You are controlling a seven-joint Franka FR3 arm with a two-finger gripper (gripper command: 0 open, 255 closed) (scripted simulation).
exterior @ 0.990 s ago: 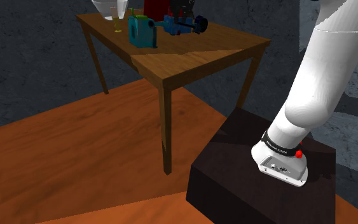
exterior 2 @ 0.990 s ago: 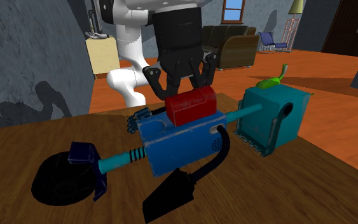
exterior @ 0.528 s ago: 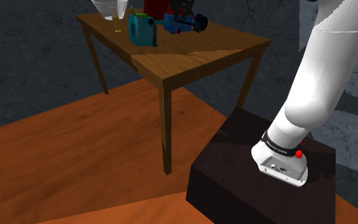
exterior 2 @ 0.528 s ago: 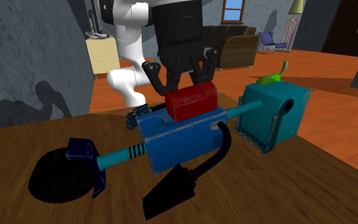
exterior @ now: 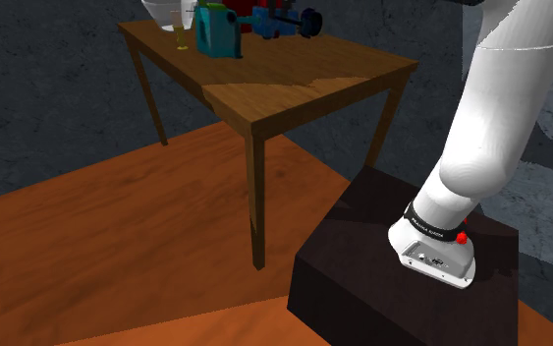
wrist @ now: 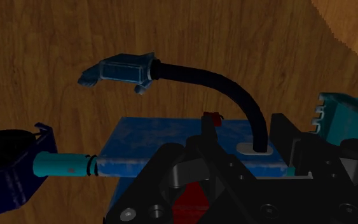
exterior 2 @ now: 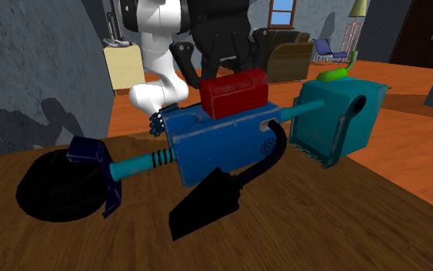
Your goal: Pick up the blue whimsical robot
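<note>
Now | tool (exterior 2: 230, 71) clasps boxy blue robot (exterior 2: 222, 142) — red block (exterior 2: 234, 92) | wood table (exterior 2: 322, 231)

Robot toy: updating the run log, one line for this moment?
gripper shut on robot | grip on red block | robot higher than before

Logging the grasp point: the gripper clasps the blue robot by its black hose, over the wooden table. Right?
Not by the hose. The gripper clasps the blue robot by the red block on top of it, over the wooden table. The black hose is untouched. The second exterior view shows it.
</note>
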